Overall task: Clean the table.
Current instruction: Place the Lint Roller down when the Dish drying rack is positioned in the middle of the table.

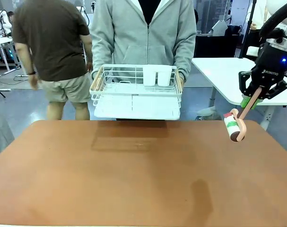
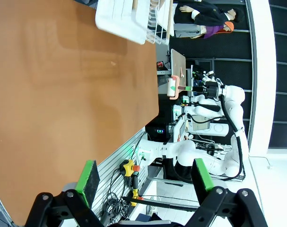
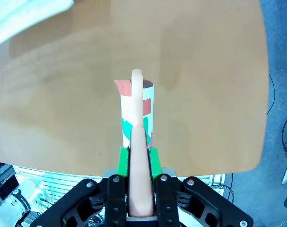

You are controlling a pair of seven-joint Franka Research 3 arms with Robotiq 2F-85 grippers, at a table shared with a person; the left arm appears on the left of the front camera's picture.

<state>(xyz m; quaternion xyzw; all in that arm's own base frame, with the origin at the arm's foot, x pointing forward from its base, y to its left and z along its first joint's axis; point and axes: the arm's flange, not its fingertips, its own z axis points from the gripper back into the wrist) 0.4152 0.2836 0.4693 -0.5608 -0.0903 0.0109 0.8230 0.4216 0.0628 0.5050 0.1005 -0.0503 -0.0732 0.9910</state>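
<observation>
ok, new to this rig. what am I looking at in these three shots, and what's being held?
Two white robot arms share a reddish-brown table with a person. The front view looks across the table from the robot's side. The other two pictures come from a camera on each arm's wrist, looking along its fingers. The right tool is shut on the pink handle of a lint roller, over the table's far right part; whether it touches the top I cannot tell. The left tool is open and holds nothing. The person holds a white dish rack at the far edge, apparently just above the top.
</observation>
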